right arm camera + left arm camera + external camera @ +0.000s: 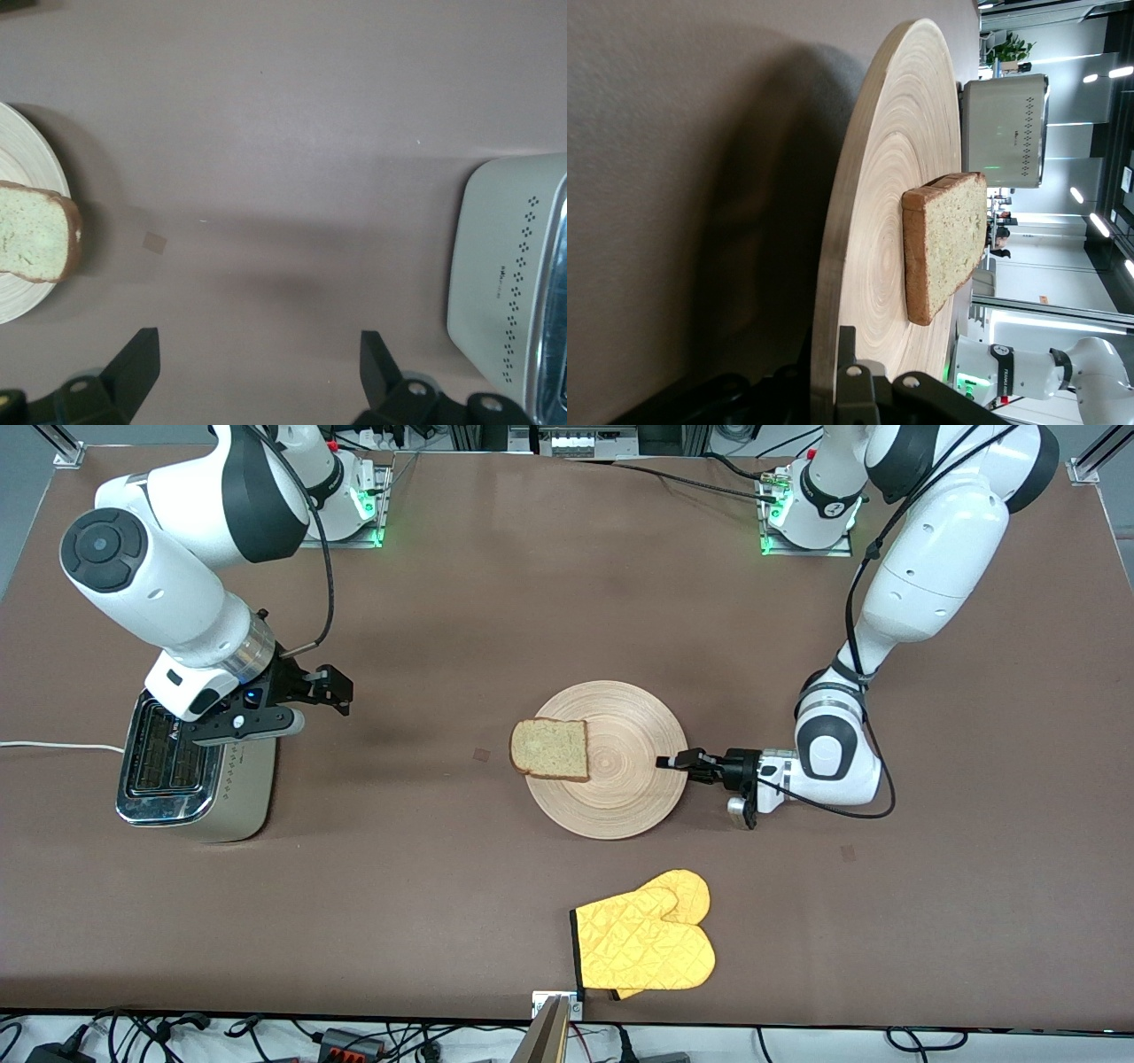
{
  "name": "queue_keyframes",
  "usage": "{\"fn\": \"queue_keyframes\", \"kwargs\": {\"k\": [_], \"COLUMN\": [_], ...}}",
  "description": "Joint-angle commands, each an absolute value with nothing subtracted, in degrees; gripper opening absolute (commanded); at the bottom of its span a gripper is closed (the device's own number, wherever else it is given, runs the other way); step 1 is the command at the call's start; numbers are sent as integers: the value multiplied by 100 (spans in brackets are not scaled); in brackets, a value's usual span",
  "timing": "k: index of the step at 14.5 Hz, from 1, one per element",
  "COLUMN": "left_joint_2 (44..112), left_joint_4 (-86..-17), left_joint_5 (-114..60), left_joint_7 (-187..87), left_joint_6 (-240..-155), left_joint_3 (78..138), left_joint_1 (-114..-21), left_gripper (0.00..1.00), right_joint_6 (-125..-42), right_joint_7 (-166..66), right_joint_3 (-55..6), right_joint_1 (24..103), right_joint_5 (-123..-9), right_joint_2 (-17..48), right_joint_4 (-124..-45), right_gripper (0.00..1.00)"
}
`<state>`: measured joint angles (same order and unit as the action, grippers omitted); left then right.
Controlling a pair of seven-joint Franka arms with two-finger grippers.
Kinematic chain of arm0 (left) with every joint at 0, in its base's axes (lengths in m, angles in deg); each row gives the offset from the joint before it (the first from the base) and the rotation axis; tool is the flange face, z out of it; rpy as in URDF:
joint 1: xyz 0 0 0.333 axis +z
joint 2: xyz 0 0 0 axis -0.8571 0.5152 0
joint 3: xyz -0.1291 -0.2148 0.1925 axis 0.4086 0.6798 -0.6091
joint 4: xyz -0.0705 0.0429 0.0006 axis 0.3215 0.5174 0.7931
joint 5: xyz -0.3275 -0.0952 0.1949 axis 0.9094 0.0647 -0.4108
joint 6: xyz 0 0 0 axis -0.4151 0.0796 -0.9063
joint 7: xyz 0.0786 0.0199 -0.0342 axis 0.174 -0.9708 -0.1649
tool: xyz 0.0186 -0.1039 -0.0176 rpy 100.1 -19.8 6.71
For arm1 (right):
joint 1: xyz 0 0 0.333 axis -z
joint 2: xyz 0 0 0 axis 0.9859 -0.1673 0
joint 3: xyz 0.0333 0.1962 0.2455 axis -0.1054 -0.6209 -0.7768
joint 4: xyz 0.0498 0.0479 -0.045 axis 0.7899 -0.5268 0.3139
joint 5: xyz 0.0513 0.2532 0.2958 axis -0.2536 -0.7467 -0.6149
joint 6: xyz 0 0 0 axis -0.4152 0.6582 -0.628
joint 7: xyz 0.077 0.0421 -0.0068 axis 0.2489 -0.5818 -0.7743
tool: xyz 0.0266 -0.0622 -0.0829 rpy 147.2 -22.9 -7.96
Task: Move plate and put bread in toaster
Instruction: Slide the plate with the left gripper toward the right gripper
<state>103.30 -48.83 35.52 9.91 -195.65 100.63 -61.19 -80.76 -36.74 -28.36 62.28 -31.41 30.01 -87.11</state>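
Note:
The round wooden plate [620,779] lies mid-table. The bread [550,749] lies on its rim toward the right arm's end and overhangs it slightly. My left gripper [673,763] is low at the plate's rim toward the left arm's end. In the left wrist view the gripper [833,390] is shut on the plate [877,204], with the bread [943,243] and toaster [1005,128] farther off. The toaster [190,771] stands at the right arm's end. My right gripper [332,691] is open and empty over bare table beside it. The right wrist view shows the gripper [257,363], the toaster [505,274] and the bread [35,232].
A yellow oven mitt [645,943] lies nearer the front camera than the plate, close to the table's front edge. The toaster's white cord [53,747] runs off the table's end. A small square mark [481,755] is on the table between plate and toaster.

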Motion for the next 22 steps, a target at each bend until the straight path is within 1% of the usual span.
{"fn": "queue_keyframes", "kwargs": {"k": [1, 4, 7, 8, 9, 10, 11, 12, 13, 16, 17, 19, 20, 22], "left_joint_2": [10231, 10249, 10257, 10258, 10258, 10249, 10249, 10240, 10196, 10004, 9872, 9679, 9608, 9502], "left_joint_4": [-4983, -5027, -5053, -5053, -5062, -5062, -5062, -5062, -5079, -5071, -5071, -4966, -4844, -4414], "left_joint_5": [3741, 3741, 3741, 3741, 3741, 3741, 3724, 3723, 3723, 3645, 3488, 2551, 2050, 1108], "left_joint_7": [1055, 1029, 1037, 1046, 1046, 1046, 1046, 1107, 1108, 1090, 1082, 1046, 1072, 994], "left_joint_6": [-19758, -19961, -19961, -19961, -19961, -19961, -19961, -19961, -19944, -19856, -19717, -19383, -19285, -18804], "left_joint_3": [10109, 10109, 10109, 10109, 10109, 10109, 10109, 10109, 10109, 10048, 10021, 9986, 9995, 9986], "left_joint_1": [-6241, -6390, -6444, -6452, -6453, -6453, -6444, -6435, -6409, -6277, -6207, -5848, -5646, -5469], "left_gripper": [1, 1, 1, 3, 8, 17, 32, 79, 100, 100, 100, 100, 100, 100], "right_joint_6": [-8114, -8123, -8166, -8175, -8201, -8202, -8193, -8202, -8219, -8342, -8368, -8465, -8535, -8807], "right_joint_7": [-3630, -3071, -2183, -1980, -1847, -1846, -1846, -1837, -1828, -1758, -1758, -1758, -1758, -1872], "right_joint_3": [-2875, -2884, -2884, -2884, -2884, -2875, -2884, -2875, -2884, -2875, -2875, -2875, -2875, -2875], "right_joint_1": [6121, 5946, 5594, 5541, 5515, 5532, 5549, 5567, 5567, 5611, 5602, 5550, 5558, 5550], "right_joint_5": [-3223, -3232, -3258, -3423, -3834, -4256, -4443, -4497, -4532, -5583, -5726, -5771, -5963, -6648], "right_joint_2": [2893, 2639, 2340, 2226, 2146, 2050, 1997, 1918, 1847, 1497, 1391, 1259, 1153, 828], "right_joint_4": [-8619, -8523, -8479, -8479, -8479, -8487, -8496, -8505, -8496, -8505, -8496, -8496, -8496, -8487], "right_gripper": [100, 100, 100, 100, 100, 100, 100, 100, 100, 100, 100, 100, 100, 100]}}
